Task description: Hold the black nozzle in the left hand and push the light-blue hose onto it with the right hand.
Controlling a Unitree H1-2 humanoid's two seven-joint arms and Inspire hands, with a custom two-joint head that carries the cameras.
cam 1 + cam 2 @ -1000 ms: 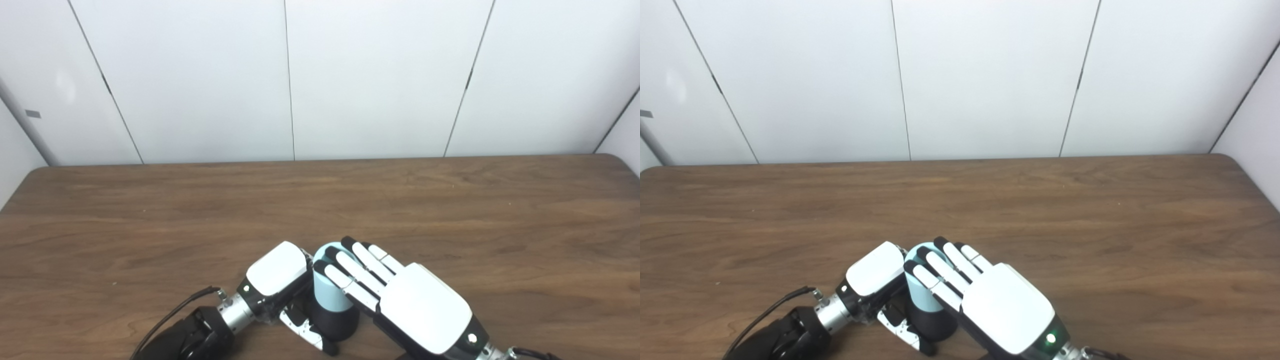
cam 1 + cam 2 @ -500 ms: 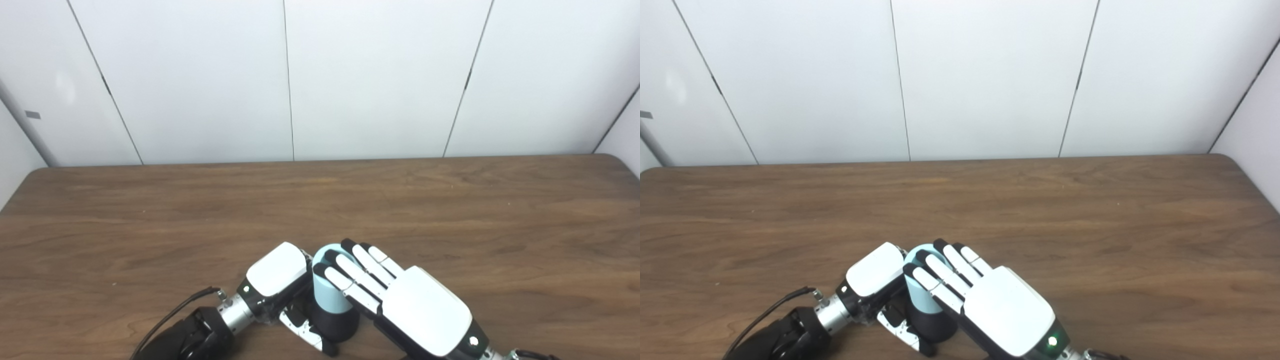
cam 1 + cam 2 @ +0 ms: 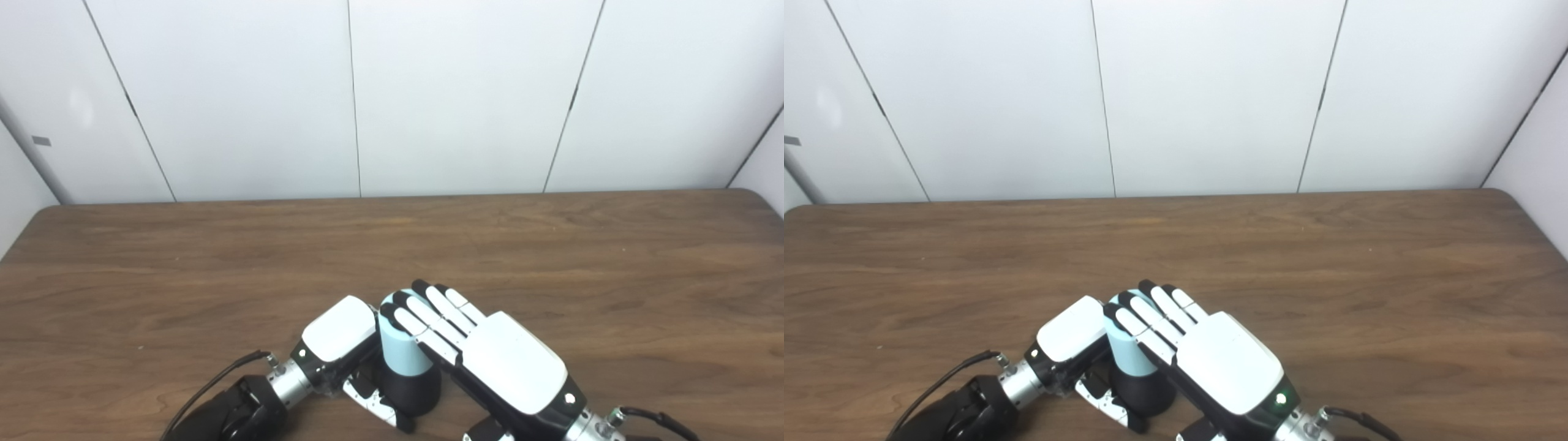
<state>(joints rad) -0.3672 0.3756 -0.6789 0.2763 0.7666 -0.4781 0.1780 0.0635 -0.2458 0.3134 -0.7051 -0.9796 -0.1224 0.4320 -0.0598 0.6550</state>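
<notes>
A light-blue hose (image 3: 399, 354) stands upright on the black nozzle (image 3: 411, 393) near the table's front edge. My left hand (image 3: 339, 328) is shut around the black nozzle from the left, its fingers curling under the front of the base. My right hand (image 3: 497, 362) lies flat, palm down, with straight fingers (image 3: 422, 317) resting across the top of the hose. It is open, and its thumb partly shows beneath it. The right eye view shows the same: hose (image 3: 1133, 356), nozzle (image 3: 1145, 393), right hand (image 3: 1222, 361).
The brown wooden table (image 3: 184, 269) stretches wide to the left, right and back. White wall panels (image 3: 465, 92) stand behind its far edge. A black cable (image 3: 211, 384) runs along my left wrist.
My right hand has shifted a little left and away from me, so its fingers cover more of the hose's top; its wrist now shows. The left hand has held still.
</notes>
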